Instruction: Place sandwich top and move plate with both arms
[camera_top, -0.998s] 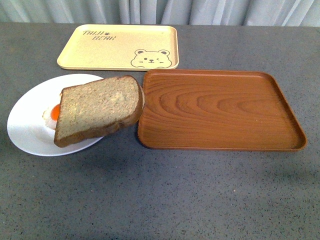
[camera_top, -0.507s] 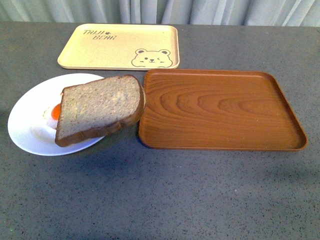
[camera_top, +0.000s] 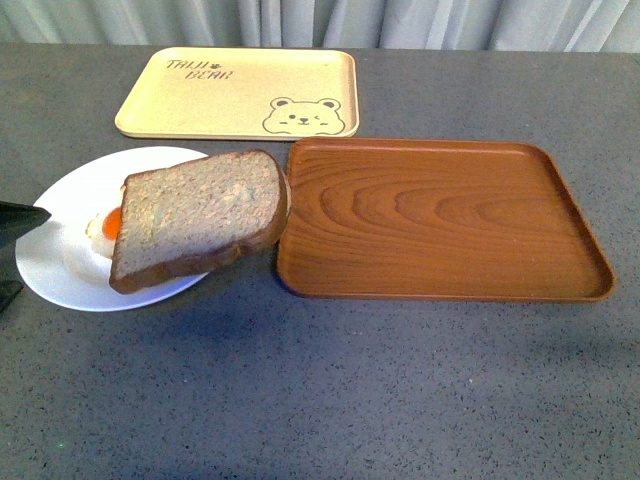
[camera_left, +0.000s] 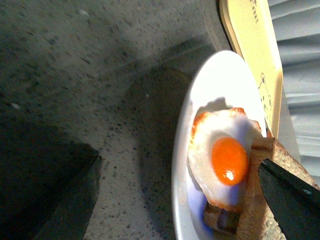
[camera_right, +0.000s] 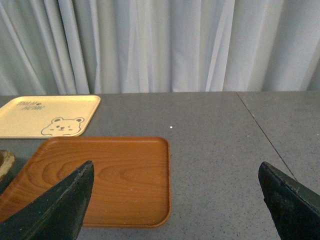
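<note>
The sandwich top (camera_top: 195, 215), a brown speckled bread slice, lies on a fried egg (camera_top: 110, 222) on the white plate (camera_top: 60, 275) at the left; its right end overhangs the rim. My left gripper (camera_top: 8, 258) is open at the plate's left edge, with only its fingertips showing. In the left wrist view my left gripper (camera_left: 177, 165) is open, with its jaws either side of the plate rim (camera_left: 181, 150). One jaw is over the table and the other over the bread (camera_left: 257, 210) beside the egg (camera_left: 227, 160). My right gripper (camera_right: 176, 167) is open and empty above the table.
A brown wood-grain tray (camera_top: 440, 215) lies just right of the plate, touching or nearly touching the bread. It also shows in the right wrist view (camera_right: 100, 175). A cream bear tray (camera_top: 240, 92) lies at the back. Grey curtains hang behind the table.
My left gripper's fingertips have come into the front view at the left edge, next to the plate. The plate, bread and trays have not moved.
</note>
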